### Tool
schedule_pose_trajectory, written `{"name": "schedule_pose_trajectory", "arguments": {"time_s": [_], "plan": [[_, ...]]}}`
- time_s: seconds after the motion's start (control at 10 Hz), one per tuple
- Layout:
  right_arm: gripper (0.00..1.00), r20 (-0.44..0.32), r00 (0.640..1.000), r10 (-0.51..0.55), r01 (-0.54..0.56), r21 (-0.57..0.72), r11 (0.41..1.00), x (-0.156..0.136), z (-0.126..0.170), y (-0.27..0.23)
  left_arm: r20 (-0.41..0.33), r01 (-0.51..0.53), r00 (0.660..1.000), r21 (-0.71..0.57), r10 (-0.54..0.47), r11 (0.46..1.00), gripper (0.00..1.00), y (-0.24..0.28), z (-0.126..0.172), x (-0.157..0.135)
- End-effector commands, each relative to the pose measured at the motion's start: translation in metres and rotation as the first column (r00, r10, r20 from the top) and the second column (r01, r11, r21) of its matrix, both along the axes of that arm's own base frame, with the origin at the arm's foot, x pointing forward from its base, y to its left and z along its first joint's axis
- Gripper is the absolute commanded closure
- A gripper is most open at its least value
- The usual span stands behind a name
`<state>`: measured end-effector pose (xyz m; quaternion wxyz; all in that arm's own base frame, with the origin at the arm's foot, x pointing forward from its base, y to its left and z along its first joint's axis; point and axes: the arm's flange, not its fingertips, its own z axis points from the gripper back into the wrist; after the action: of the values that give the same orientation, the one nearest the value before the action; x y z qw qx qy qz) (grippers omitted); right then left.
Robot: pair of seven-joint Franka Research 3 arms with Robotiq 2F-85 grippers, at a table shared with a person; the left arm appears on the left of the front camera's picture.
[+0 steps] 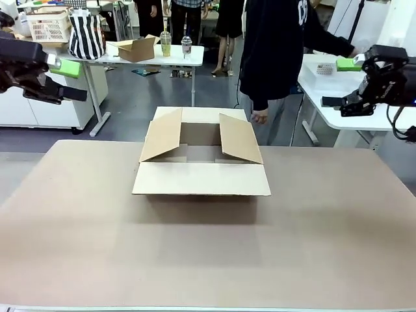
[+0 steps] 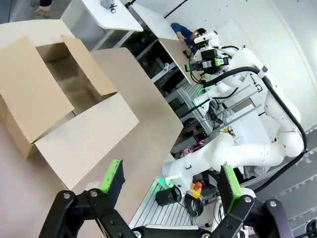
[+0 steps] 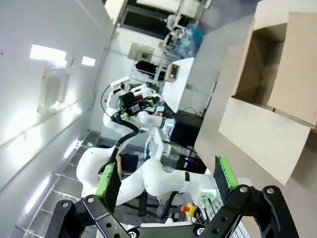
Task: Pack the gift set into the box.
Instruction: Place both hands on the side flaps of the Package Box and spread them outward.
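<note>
- From the front you see little of the floor of the box [image 1: 201, 179]; its own raised flaps cover most of it.
- The person [image 1: 273, 52] is cut off by the top edge.
- The left end effector [image 1: 73, 79] runs off the left edge.
- In the right wrist view, the box runs off the right edge.

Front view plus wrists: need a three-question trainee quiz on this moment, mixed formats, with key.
1. Fill in: the person's hand hangs beyond the box's ___ side (near or far).
2. True or false: the box's flaps are folded shut.
3. Pick one. The left tool is: A open, holding nothing; B shut on a flap; C shut on a small carton.
Key: 1 far; 2 false; 3 A.
</note>
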<state>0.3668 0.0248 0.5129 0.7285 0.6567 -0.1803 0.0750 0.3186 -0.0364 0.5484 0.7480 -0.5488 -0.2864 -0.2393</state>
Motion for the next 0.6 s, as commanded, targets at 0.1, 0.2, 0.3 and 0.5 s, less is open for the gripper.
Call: {"name": "schedule_pose_trajectory", "arguments": {"time_s": [0.1, 0.2, 0.3, 0.5], "plan": [[0.0, 0.028, 1.0, 0.0, -0.001, 0.02, 1.0, 0.003, 0.004, 0.002, 0.0, 0.0, 1.0, 0.0, 0.0, 1.0, 0.0, 0.0, 0.0, 0.0], [0.0, 0.028, 1.0, 0.0, -0.001, 0.02, 1.0, 0.003, 0.004, 0.002, -0.039, -0.007, 0.999, 0.059, 0.009, 0.998, 0.0, -0.01, 0.011, 0.007], [0.0, 0.028, 1.0, 0.0, -0.001, 0.02, 1.0, 0.003, 0.004, 0.002, -0.18, -0.067, 0.979, 0.144, 0.092, 0.987, 0.0, -0.027, 0.025, 0.024], [0.0, 0.028, 1.0, 0.0, -0.001, 0.02, 1.0, 0.003, 0.004, 0.002, -0.34, -0.055, 0.917, 0.41, 0.209, 0.91, 0.0, -0.076, 0.055, 0.079]]}}
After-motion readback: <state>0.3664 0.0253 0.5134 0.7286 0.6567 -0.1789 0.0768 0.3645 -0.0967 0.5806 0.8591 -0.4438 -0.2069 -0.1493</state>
